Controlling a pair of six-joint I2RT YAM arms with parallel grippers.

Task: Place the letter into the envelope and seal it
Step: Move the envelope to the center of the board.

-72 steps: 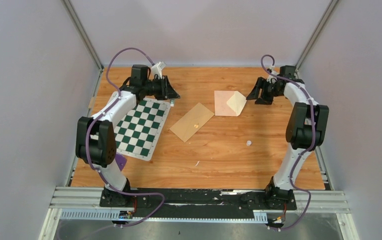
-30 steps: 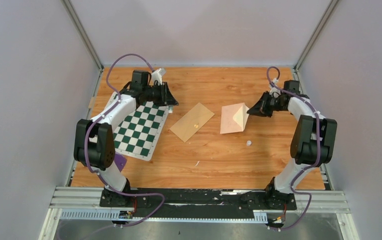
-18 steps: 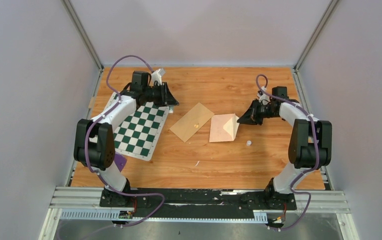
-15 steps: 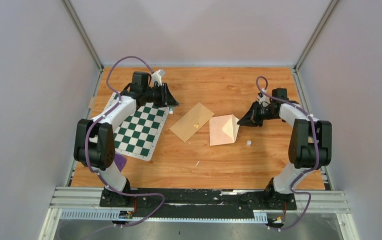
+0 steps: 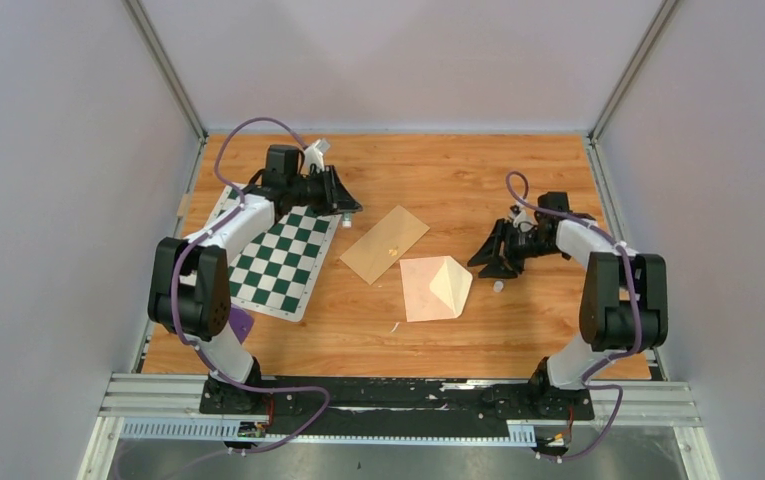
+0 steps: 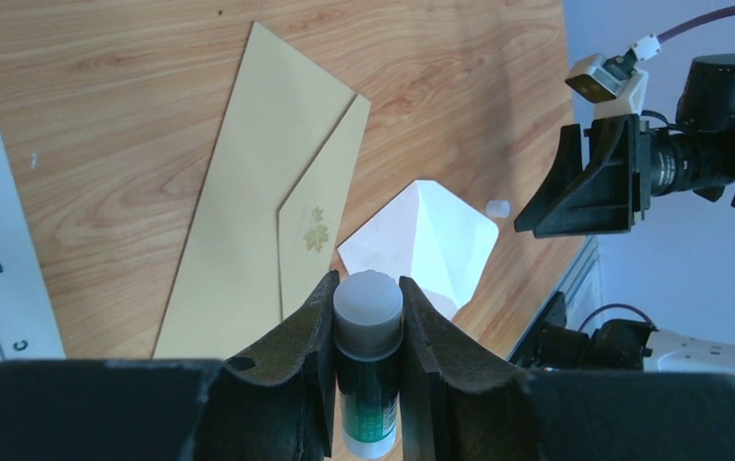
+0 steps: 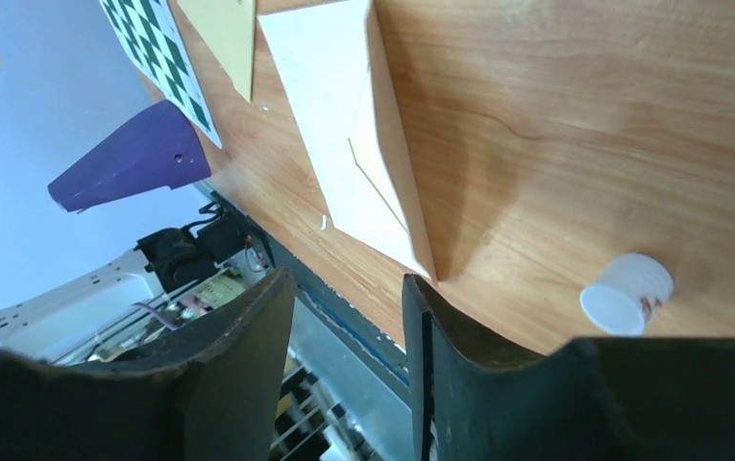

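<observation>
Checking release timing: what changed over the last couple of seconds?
The right gripper dragged the pink envelope from the far side toward the bases and leftward, nearer the tan envelope, then let go. Its jaws now stand open and the pink envelope lies on the table, its flap raised. Unchanged: left gripper shut on the glue stick, tan envelope, chess mat, white cap.

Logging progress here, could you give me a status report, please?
Left hand shut on glue stick. Right hand open, empty, beside envelope; flap raised. Cap loose nearby.
</observation>
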